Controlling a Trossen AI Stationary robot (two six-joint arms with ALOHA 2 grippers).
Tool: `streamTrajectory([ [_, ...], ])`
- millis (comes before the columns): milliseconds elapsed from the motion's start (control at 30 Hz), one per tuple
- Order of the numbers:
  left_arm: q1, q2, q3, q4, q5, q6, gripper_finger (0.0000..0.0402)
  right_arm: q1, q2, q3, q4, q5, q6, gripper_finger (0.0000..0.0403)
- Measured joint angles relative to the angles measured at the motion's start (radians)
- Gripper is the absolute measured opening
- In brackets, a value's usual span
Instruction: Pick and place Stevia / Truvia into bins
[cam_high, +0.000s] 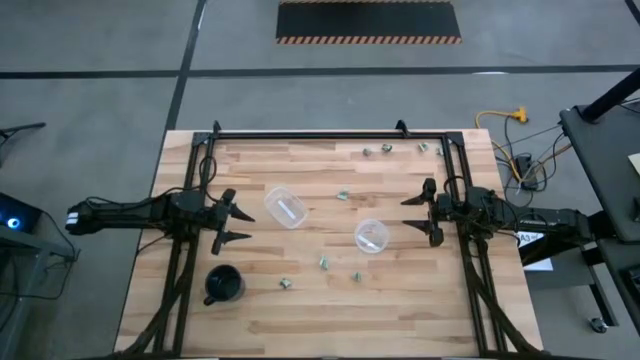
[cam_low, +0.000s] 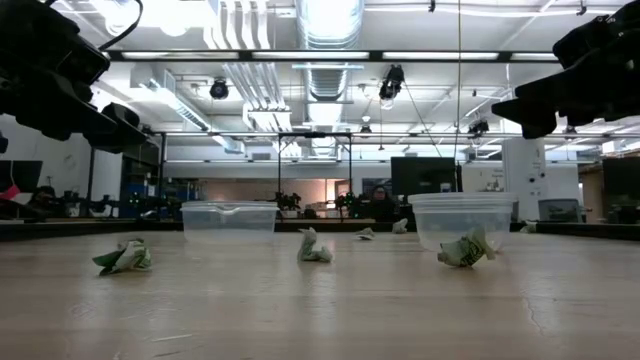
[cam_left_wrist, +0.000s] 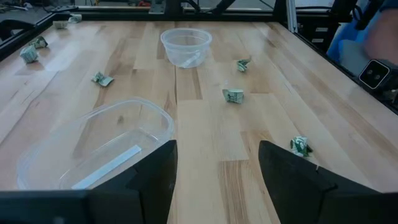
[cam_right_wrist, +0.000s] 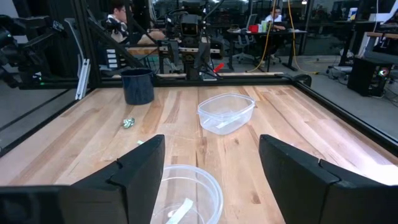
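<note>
Two clear bins stand on their bases on the wooden table: a rectangular one (cam_high: 285, 207) just right of my left gripper (cam_high: 238, 218), a round one just left of my right gripper (cam_high: 412, 213). Several crumpled green-and-white packets lie scattered: one (cam_high: 343, 195) between the bins, some (cam_high: 324, 263) nearer the near edge, some (cam_high: 386, 150) by the far edge. Both grippers are open, hover above the table and hold nothing. The left wrist view shows the near bin (cam_left_wrist: 99, 146), the far bin (cam_left_wrist: 186, 46) and packets (cam_left_wrist: 233, 95). The right wrist view shows both bins (cam_right_wrist: 226, 112).
A black cup (cam_high: 224, 285) stands near the near-left corner, below my left gripper in the high view. A black metal frame (cam_high: 330, 133) runs along the far edge and down both sides of the table. Bare wood lies along the near edge.
</note>
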Motion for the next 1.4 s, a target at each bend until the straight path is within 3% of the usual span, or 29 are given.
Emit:
streamTrajectory([
  [1400, 0.000, 0.000, 0.000, 0.000, 0.000, 0.000, 0.0209, 0.000, 0.001, 0.000, 0.001, 0.000, 0.000, 0.0251],
])
